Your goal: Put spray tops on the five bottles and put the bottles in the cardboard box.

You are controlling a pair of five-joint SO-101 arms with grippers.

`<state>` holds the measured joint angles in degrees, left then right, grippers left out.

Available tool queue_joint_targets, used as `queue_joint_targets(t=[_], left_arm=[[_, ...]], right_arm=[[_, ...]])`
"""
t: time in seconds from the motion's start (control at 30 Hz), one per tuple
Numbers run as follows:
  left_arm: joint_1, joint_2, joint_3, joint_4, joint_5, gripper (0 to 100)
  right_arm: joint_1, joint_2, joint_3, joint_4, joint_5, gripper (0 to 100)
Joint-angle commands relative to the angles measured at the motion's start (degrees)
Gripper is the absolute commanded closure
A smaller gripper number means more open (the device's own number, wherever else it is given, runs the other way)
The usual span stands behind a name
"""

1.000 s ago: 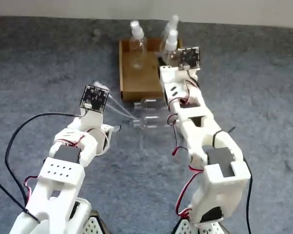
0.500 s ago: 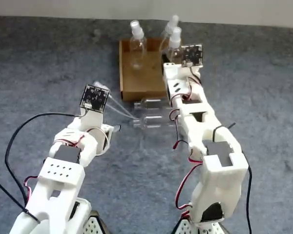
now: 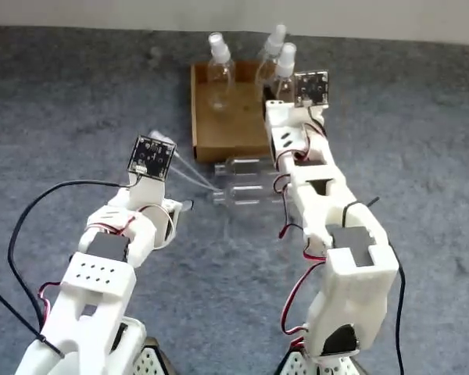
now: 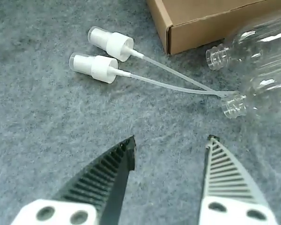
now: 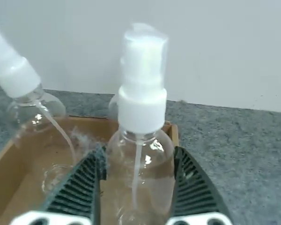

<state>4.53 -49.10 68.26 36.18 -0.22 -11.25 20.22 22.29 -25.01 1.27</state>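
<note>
Carried toward box's right edge, right gripper [image 5: 139, 157] clasps clear bottle [image 5: 139, 180] (white-topped); left gripper [image 4: 171, 143] gapes.

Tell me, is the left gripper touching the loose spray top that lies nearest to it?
Apart. The left wrist view shows bare carpet between the open left gripper and the spray top.

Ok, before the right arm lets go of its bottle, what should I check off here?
1. Cap: spray top seated on the held bottle: ok.
2. Hold: right gripper shut on it: ok.
3. Position: bottle over the cardboard box: ok.
4. Bottle base down on the box floor: cannot tell.
5. Other arm: left gripper open, apart from the loose spray tops: ok.
6. All five capped: not ok; two uncapped bottles lie beside the box.
</note>
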Motion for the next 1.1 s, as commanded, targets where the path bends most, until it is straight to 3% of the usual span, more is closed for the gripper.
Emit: queue_joint_targets(t=[0.0, 0.23, 0.57, 0.8, 1.07], left_arm=[[-0.7, 0.0, -0.3, -1.5, -0.2, 81], [-0.7, 0.0, -0.3, -1.5, -0.2, 81], [-0.7, 0.0, -0.3, -1.5, -0.2, 81], [-0.7, 0.2, -0.3, -1.5, -0.2, 81], [-0.7, 0.2, -0.3, -1.5, -0.2, 81]], right_arm=[[0.4, -1.2, -3.6, -1.6, 0.7, 98.7], [0.4, -1.2, -3.6, -1.6, 0.7, 87.4], [0.4, -1.5, -3.7, -1.3, 0.7, 86.5], [0.3, -1.6, -3.7, -1.2, 0.7, 77.2], [0.4, -1.7, -3.9, -1.1, 2.3, 76.6]])
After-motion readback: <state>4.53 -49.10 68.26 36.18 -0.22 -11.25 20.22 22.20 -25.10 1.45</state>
